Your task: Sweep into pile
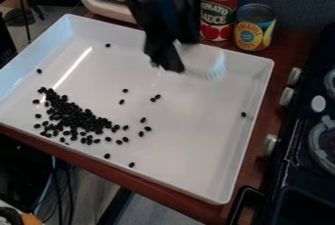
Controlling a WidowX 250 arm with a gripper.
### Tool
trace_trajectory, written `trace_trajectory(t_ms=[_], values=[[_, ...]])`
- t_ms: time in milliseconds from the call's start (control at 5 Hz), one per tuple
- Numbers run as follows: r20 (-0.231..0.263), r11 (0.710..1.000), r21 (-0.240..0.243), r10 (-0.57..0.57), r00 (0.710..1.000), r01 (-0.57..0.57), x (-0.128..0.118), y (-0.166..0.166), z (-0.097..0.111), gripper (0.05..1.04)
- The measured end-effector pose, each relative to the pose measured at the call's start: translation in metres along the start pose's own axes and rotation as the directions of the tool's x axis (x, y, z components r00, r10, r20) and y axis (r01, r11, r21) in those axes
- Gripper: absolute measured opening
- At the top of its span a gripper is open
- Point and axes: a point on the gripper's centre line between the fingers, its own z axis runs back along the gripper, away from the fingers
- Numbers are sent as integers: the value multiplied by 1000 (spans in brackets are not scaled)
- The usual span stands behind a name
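Note:
My gripper (171, 58) hangs over the back middle of the white tray (177, 160), shut on a brush (208, 66). The brush is blurred, with pale bluish-white bristles to the right of the gripper, above the tray floor. Black beans (75, 116) lie in a dense, elongated heap at the tray's left front. Several loose beans are scattered to the right of the heap. One bean (244, 114) lies far off by the right wall, another (108, 45) near the back left, and one (39, 71) by the left wall.
A red and green can (218, 13) and a yellow and blue can (254, 27) stand behind the tray. A black stove (298, 155) with knobs flanks its right side. The tray's raised walls enclose the beans, and a wooden surface (252, 163) lies beneath.

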Motion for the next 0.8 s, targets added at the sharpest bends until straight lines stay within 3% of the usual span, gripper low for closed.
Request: trace_trajectory(t_ms=[200,400,600,800], values=[[-94,976,50,-207,974,213,-11,-12,-21,710],[-163,954,66,-279,946,293,4,-26,-42,710],[-168,959,64,-263,950,277,22,-31,-46,710],[-137,958,45,-277,951,285,37,-31,-49,710]])
